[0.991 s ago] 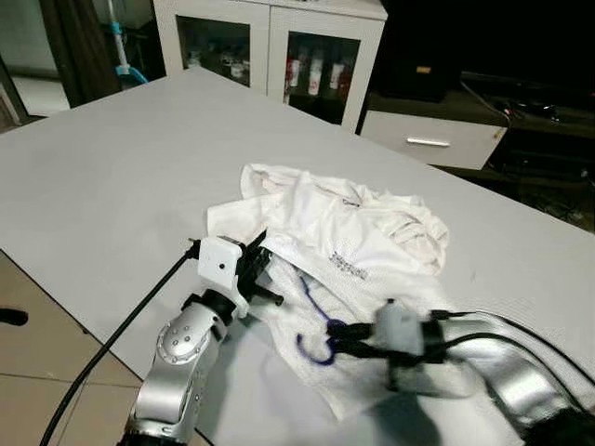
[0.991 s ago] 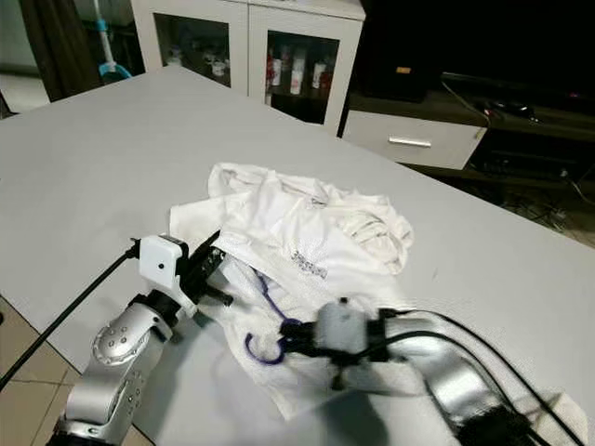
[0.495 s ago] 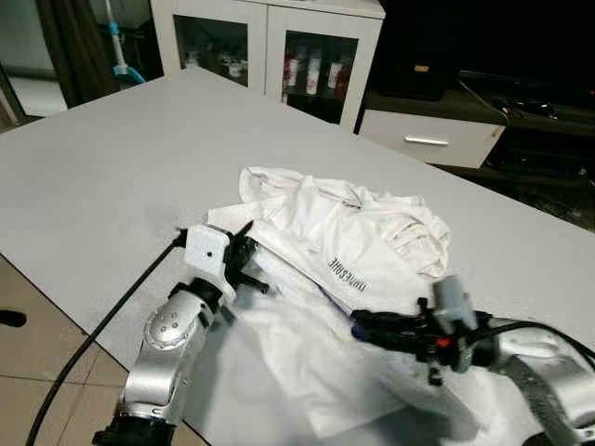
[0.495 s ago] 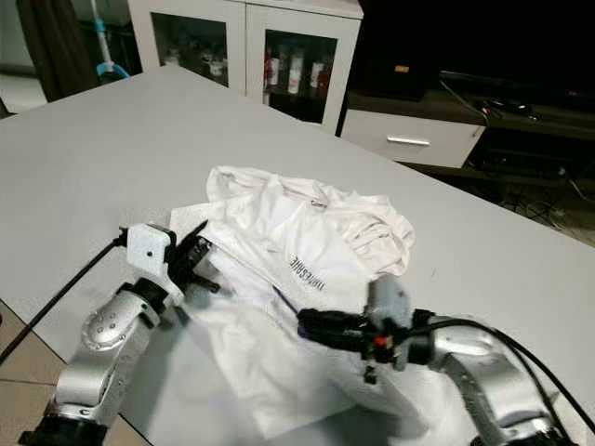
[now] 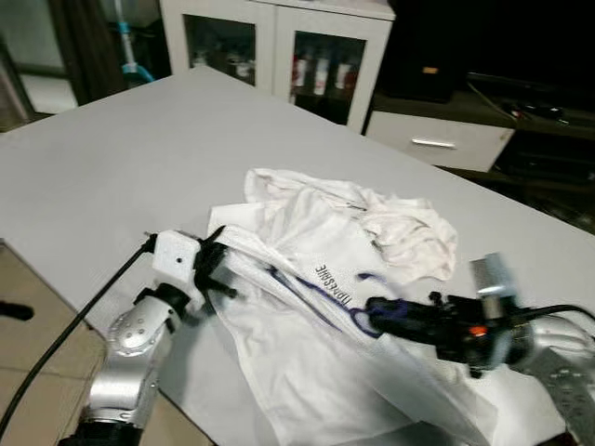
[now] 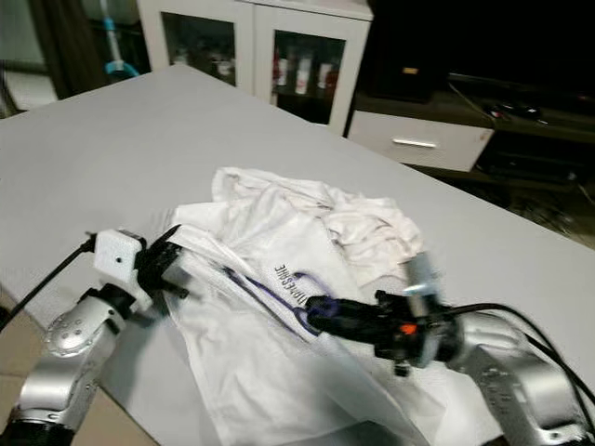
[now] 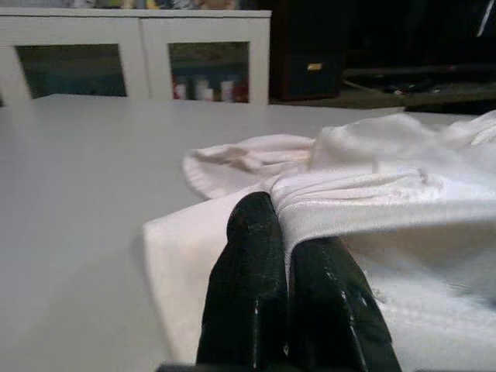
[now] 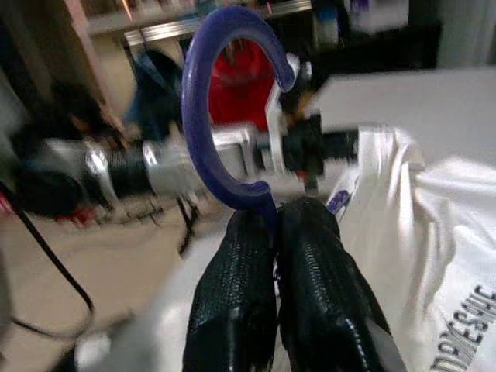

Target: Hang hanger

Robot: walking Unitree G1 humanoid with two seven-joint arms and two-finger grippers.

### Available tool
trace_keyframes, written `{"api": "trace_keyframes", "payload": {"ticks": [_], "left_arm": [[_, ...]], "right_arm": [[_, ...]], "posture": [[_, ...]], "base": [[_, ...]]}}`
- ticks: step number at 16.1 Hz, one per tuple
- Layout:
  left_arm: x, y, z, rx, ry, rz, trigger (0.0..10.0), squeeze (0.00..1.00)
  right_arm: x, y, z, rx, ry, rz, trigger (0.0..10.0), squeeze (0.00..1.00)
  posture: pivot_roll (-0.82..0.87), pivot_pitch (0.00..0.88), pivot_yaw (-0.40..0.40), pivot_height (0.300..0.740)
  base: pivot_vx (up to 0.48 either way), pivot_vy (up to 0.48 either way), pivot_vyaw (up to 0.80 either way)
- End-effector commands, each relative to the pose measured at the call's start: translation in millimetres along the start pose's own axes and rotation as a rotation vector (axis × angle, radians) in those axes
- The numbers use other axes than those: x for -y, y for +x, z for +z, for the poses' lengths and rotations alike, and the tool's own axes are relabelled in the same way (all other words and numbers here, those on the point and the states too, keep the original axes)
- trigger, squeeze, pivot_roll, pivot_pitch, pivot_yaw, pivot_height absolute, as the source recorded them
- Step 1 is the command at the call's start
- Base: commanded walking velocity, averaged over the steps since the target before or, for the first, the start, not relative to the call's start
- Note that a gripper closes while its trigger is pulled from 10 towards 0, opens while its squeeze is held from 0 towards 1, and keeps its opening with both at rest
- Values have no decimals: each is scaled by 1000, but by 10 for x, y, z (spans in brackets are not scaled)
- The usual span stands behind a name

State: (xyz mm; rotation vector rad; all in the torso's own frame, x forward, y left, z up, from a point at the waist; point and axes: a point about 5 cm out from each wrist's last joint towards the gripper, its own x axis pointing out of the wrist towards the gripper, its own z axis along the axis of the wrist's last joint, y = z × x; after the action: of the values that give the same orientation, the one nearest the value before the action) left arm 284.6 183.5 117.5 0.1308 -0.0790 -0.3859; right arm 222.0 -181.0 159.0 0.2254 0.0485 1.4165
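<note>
Purple hanger (image 8: 225, 116) inside white shirt (image 5: 316, 372)

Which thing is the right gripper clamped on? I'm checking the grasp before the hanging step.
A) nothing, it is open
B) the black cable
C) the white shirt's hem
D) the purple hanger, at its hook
D: the right gripper is shut on the purple hanger just below its hook, while the left gripper pinches the white shirt.
</note>
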Motion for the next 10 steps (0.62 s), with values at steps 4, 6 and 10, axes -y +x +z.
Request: {"api": "trace_keyframes", "payload": {"ticks": [4, 6, 10], "left_arm": [[8, 87, 17, 9, 10, -21, 863, 0], [81, 140, 27, 21, 7, -43, 863, 0], [318, 369, 216, 111, 8, -114, 627, 0]], "right_arm": [[-87, 113, 267, 140, -3, 88, 0, 0], [-121, 193, 273, 169, 10, 123, 0, 0], [-180, 331, 138, 117, 54, 194, 0, 0]], "posture": [[91, 34, -75, 740], [86, 32, -71, 740], [89, 29, -78, 740]], "base": [[0, 0, 0], [0, 0, 0], [0, 0, 0]]}}
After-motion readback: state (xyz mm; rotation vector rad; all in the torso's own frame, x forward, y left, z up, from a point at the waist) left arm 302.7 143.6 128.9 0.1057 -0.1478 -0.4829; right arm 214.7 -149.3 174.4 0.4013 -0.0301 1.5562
